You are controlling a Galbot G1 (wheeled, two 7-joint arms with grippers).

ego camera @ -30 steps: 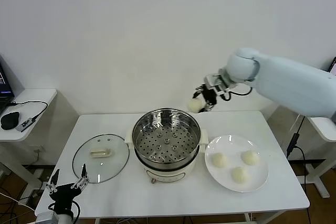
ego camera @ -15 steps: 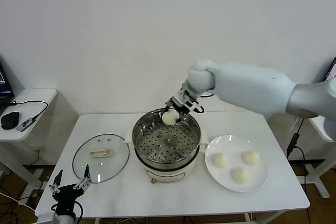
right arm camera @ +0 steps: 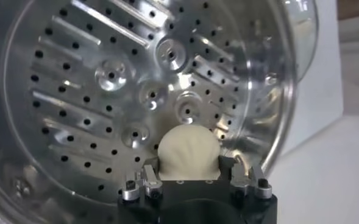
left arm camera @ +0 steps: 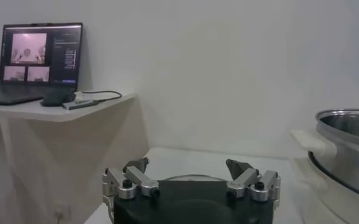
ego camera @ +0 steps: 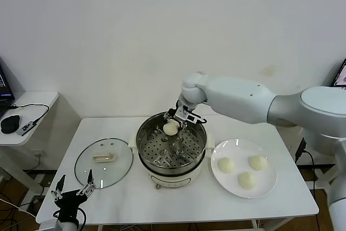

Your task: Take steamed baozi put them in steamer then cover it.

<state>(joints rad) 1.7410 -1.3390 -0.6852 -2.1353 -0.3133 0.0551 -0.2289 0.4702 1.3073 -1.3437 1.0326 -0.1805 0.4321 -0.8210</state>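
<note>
My right gripper (ego camera: 174, 123) is shut on one cream-white baozi (ego camera: 171, 128) and holds it inside the far rim of the steamer (ego camera: 145, 150), just above the perforated tray (ego camera: 184, 150). In the right wrist view the baozi (right arm camera: 188, 152) sits between the gripper's (right arm camera: 191, 167) jaws over the tray (right arm camera: 94, 91). Three more baozi (ego camera: 225, 164) (ego camera: 258, 162) (ego camera: 246, 179) lie on the white plate (ego camera: 270, 187) right of the steamer. The glass cover (ego camera: 86, 171) with its cream handle lies flat on the table left of the steamer. My left gripper (ego camera: 70, 191) is open and empty at the table's front left corner.
A side table (ego camera: 38, 101) with a mouse and a laptop edge stands at the far left; in the left wrist view the laptop (left arm camera: 36, 61) shows on it. The steamer wall (left arm camera: 350, 146) shows at that view's edge. A second side table stands at the far right.
My right arm has carried the baozi from above and right of the steamer leftward and down into the pot. The left arm has barely moved.
</note>
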